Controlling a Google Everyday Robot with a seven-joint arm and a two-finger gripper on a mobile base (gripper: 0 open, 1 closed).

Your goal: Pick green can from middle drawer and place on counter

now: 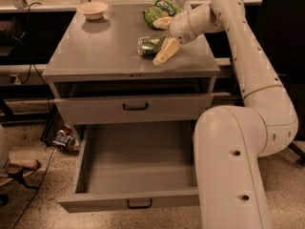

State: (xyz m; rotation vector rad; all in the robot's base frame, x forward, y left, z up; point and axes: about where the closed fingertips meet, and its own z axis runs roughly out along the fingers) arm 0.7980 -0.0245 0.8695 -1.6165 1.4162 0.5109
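**Green can lies on the worktop, pincer spread around it**

The big white robot arm (248, 80) fills the right side. It goes up from a fat part near the front and bends over to the left, above the grey cabinet.

The worktop (105, 46) is the flat grey top of that cabinet. Under it is a shut drawer (133, 108) with a tall front and a dark handle. Below that, the middle drawer (128, 202) is pulled out toward the near side, and its deep tray is open to see.

A crinkly green snack bag (161, 6) sits at the far right of the worktop. A small pale bowl (93, 9) sits at the far left, well apart from the bag.

The green can (148, 45) lies on its side on the worktop, right of the middle and just near of the snack bag.

The pincer (156, 42) is over the can. Its two pale fingers are spread wide. One finger (166, 51) is by the can's near right end. The other is at the far side, by the bag. The can lies between them.
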